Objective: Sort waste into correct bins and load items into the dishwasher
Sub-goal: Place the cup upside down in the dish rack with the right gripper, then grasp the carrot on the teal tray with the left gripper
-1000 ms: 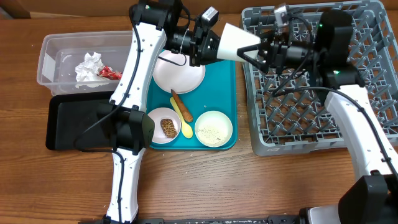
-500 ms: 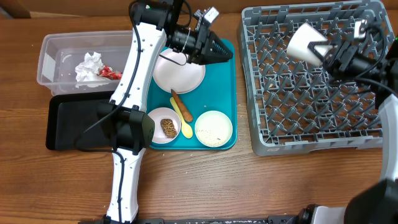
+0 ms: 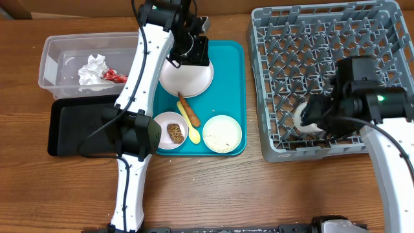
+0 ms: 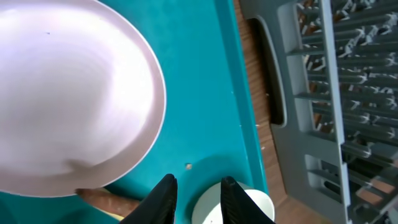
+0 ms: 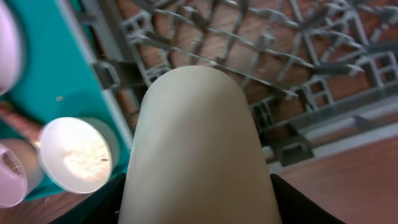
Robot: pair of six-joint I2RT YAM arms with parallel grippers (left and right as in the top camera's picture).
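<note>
White cup (image 5: 196,149) over corner of grey rack (image 5: 291,148), teal tray (image 5: 46,56) at left.

The overhead view is bright and evenly lit from above, with only soft shadows on the wooden counter (image 3: 213,188). In the left wrist view the white plate (image 4: 68,93) washes out to a pale pinkish glare, and in the right wrist view the white cup (image 5: 196,149) looms close and blurred, the grey dish rack (image 5: 249,37) behind it slightly smeared.

Two bowls (image 3: 171,131) (image 3: 222,134), one plate (image 3: 187,81), one cup (image 3: 305,116)
</note>
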